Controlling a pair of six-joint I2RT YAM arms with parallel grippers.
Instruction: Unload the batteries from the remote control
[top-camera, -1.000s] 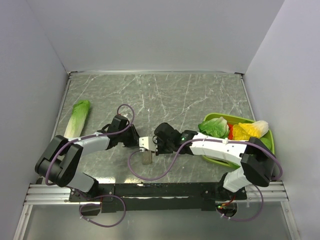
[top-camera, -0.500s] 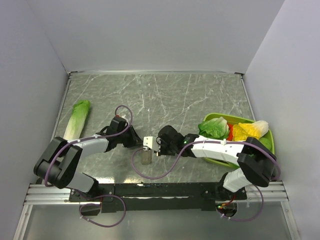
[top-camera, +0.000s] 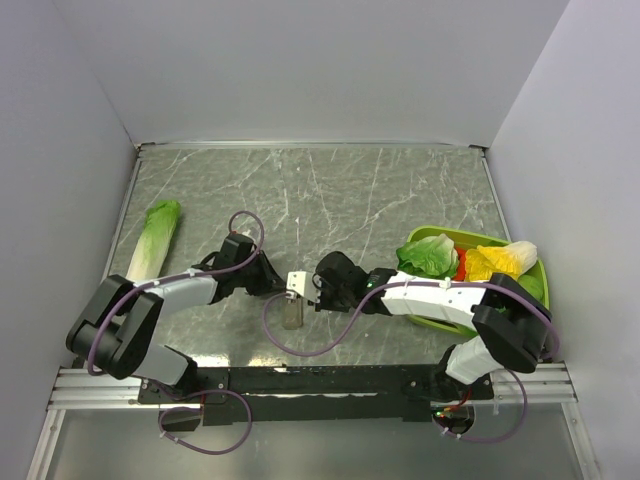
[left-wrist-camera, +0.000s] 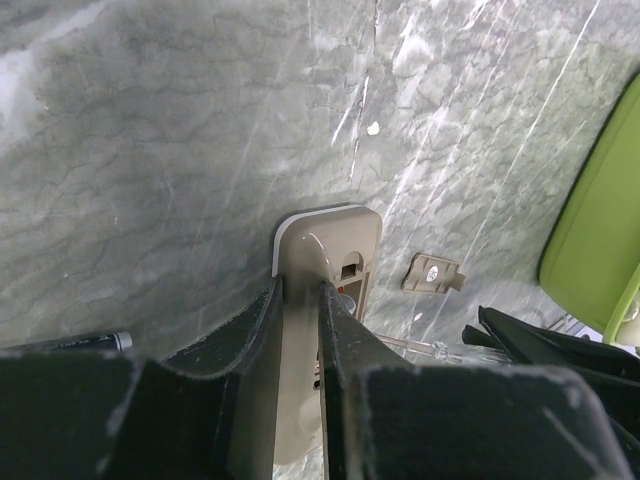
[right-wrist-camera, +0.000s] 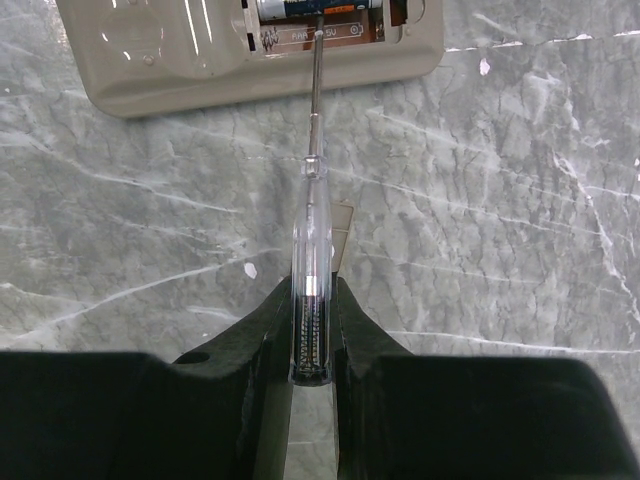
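Observation:
The remote control (top-camera: 296, 284) is held on edge between the two arms, grey-tan back showing. My left gripper (top-camera: 276, 281) is shut on it, and in the left wrist view its fingers clamp the remote (left-wrist-camera: 328, 247) near one end (left-wrist-camera: 300, 292). My right gripper (top-camera: 318, 290) is shut on a clear-handled screwdriver (right-wrist-camera: 311, 262). The screwdriver's tip reaches into the open recess of the remote (right-wrist-camera: 180, 60), against a battery (right-wrist-camera: 310, 8) that still sits inside. The tan battery cover (top-camera: 292, 316) lies on the table below the remote.
A green tray (top-camera: 541, 281) with lettuce and other toy vegetables stands at the right. A long pale-green cabbage (top-camera: 154, 236) lies at the left. A dark slim rod with a grey tip (left-wrist-camera: 100, 341) lies left of my left fingers; I cannot tell what it is.
My right gripper has moved slightly lower. The grips are unchanged.

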